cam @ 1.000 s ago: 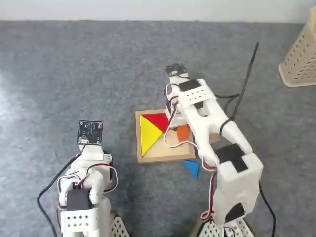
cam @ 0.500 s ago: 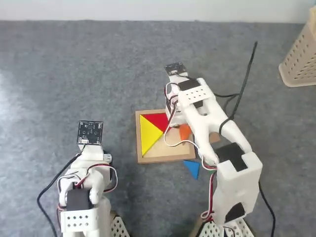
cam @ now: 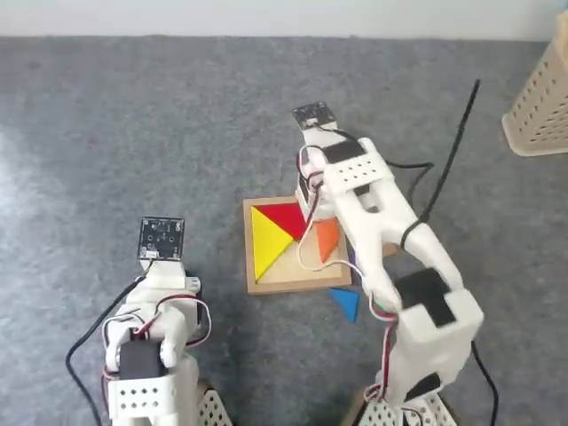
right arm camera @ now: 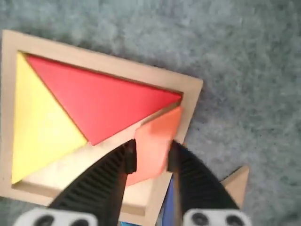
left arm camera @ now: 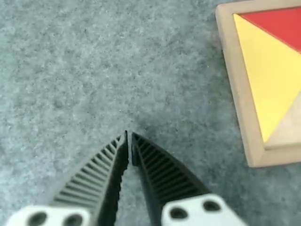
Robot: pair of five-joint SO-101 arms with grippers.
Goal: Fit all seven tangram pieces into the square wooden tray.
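1. Within the square wooden tray (cam: 284,286), a yellow triangle (cam: 264,241) is set left, a red triangle (cam: 284,216) behind it.
2. An orange piece (cam: 328,238) is positioned right of them.
3. A blue triangle (cam: 345,303) is left before the tray.

Soft, even light falls from above on the grey carpet (cam: 133,115), which looks paler toward the left. Shadows are faint: a weak one hugs the left gripper (left arm camera: 129,135), another edges the wooden tray (left arm camera: 233,94). The white arm shells show no hard glare. The orange piece (right arm camera: 160,125) pinched in the right gripper (right arm camera: 150,147) is brightly lit.
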